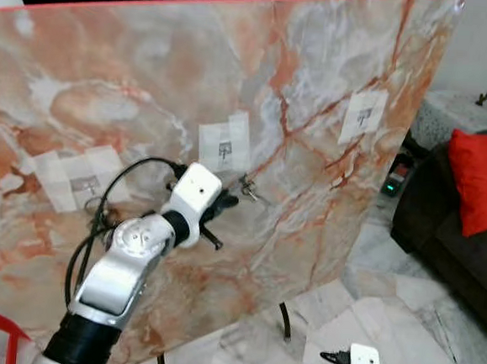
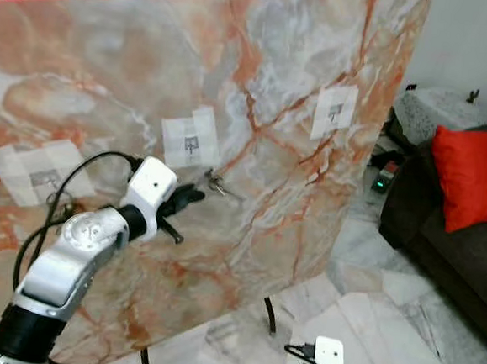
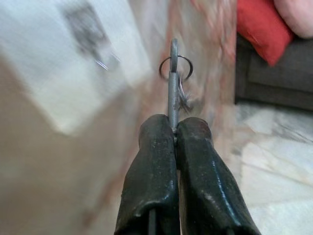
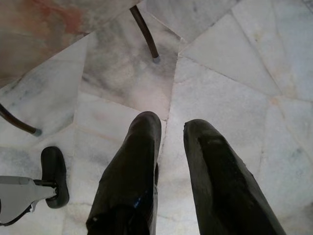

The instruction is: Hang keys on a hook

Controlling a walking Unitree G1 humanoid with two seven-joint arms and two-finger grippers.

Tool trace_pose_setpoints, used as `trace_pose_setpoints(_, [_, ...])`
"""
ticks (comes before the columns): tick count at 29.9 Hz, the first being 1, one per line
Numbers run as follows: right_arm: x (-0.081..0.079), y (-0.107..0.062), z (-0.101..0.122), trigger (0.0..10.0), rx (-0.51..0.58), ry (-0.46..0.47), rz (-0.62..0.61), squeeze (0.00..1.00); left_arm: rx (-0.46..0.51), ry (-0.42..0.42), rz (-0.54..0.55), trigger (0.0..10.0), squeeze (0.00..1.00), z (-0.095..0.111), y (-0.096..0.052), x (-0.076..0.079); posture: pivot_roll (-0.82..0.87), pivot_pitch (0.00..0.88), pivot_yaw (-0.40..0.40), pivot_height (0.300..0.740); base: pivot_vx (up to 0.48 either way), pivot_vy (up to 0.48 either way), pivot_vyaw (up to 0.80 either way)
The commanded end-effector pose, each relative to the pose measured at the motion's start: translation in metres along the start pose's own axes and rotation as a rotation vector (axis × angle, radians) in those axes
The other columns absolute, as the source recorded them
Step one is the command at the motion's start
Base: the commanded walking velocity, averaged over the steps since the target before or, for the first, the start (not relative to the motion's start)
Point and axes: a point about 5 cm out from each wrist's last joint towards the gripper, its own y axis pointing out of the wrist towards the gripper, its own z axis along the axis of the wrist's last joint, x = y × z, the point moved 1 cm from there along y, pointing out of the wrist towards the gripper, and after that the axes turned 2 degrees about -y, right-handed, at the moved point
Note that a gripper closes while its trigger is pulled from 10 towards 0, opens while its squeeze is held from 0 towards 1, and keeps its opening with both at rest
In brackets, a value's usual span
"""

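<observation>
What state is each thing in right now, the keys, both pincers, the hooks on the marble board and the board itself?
keys: pinched in the left pincer, held up near the board, not yet on a hook
left pincer: shut on the keys
right pincer: open, hanging low over the floor
middle hook: bare
right hook: bare
marble board: standing, leaning back on thin dark legs

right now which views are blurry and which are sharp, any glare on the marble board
Left wrist view: the left gripper and the key it pinches are sharp, the marble board behind is smeared. Right wrist view: crisp, right gripper over the floor tiles. Both eye views: evenly lit, mostly sharp, no strong glare on the board.
</observation>
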Motion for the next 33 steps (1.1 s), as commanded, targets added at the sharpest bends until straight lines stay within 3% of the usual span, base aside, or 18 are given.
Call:
trace_pose_setpoints(1, [0.001, 0.000, -0.001, 10.0, 0.000, 0.001, -0.003, 0.00, 0.065, 0.022, 0.011, 10.0, 0.00, 0.015, -0.003, -0.005, 0.10, 0.000, -0.054, 0.740, 0.000, 0.000, 0.00])
trace_pose_setpoints(24, [-0.001, 0.000, 0.001, 10.0, 0.000, -0.008, 0.012, 0.00, 0.122, 0.021, 0.130, 10.0, 0.00, 0.035, 0.010, -0.024, 0.09, 0.000, -0.051, 0.740, 0.000, 0.000, 0.00])
trace_pose_setpoints(33, [-0.001, 0.000, 0.001, 10.0, 0.001, -0.007, 0.015, 0.00, 0.091, 0.019, 0.068, 10.0, 0.00, 0.029, 0.010, -0.016, 0.09, 0.000, -0.052, 0.740, 0.000, 0.000, 0.00])
